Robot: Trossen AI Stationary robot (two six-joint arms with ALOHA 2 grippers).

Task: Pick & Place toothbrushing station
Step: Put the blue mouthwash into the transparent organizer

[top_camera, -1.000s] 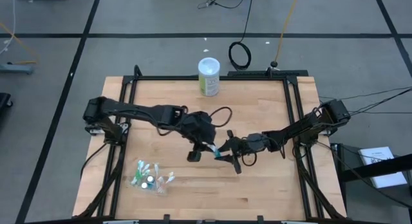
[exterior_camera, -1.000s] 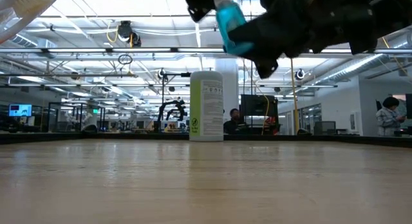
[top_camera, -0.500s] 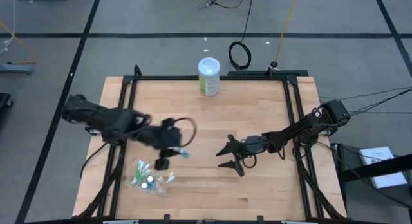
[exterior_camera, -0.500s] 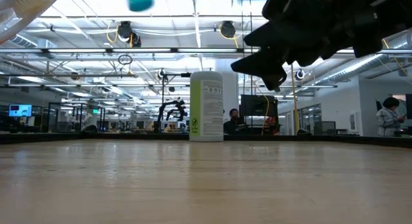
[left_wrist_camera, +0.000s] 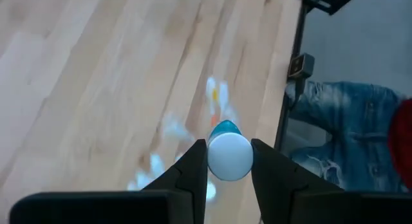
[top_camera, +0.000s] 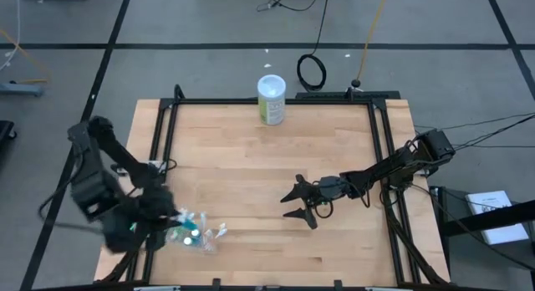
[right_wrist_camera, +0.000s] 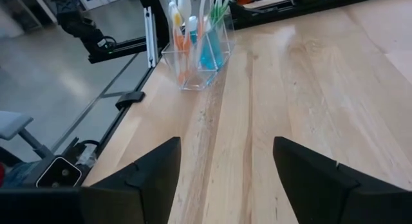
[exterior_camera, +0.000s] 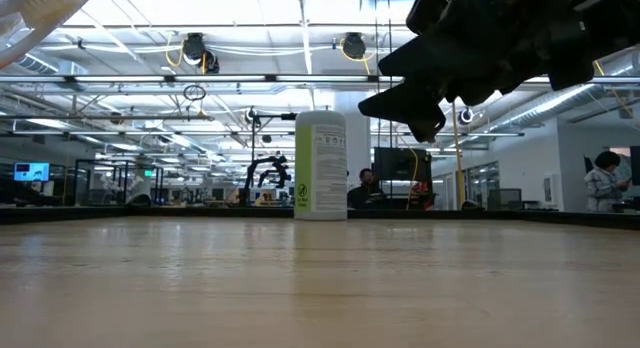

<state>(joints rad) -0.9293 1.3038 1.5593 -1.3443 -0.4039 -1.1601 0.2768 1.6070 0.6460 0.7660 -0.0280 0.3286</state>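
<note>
Canister [top_camera: 271, 99] stands far from cup [top_camera: 193, 233], nothing between.

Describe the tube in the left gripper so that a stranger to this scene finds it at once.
Start at the wooden table and go to its front left corner, where a clear plastic cup holds toothbrushes. The left gripper hovers over that corner, shut on a small teal tube with a white cap. It alone is held in the air; the others stand in the cup.
</note>
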